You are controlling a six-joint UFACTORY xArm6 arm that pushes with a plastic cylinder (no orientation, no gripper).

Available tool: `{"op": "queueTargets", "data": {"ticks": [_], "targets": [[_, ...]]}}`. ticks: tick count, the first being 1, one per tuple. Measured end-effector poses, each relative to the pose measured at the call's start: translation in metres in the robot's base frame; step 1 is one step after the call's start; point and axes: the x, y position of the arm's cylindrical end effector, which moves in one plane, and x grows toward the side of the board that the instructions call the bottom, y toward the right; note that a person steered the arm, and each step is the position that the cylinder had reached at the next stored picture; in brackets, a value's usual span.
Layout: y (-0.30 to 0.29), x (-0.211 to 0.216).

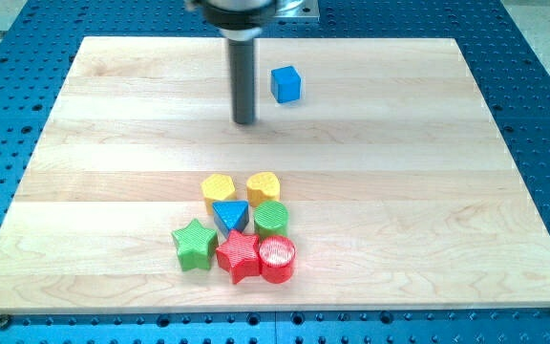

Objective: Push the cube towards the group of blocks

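A blue cube (285, 84) sits alone near the view's top, right of centre. My tip (244, 121) is on the board just left of and a little below the cube, a small gap apart from it. The group of blocks lies lower, in the middle of the board: a yellow hexagon (219, 187), a yellow block with a rounded side (264, 186), a blue triangle (230, 215), a green cylinder (271, 219), a green star (194, 244), a red star (239, 255) and a red cylinder (277, 259).
The wooden board (428, 191) rests on a blue perforated table (542, 115). The arm's dark mount (240, 13) hangs over the board's top edge.
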Motion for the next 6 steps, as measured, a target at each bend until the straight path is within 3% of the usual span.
{"op": "queueTargets", "data": {"ticks": [1,2,3,5,6], "targets": [[0.002,-0.059],[0.063,-0.061],[0.134,-0.031],[0.122,-0.045],[0.155,0.008]]}}
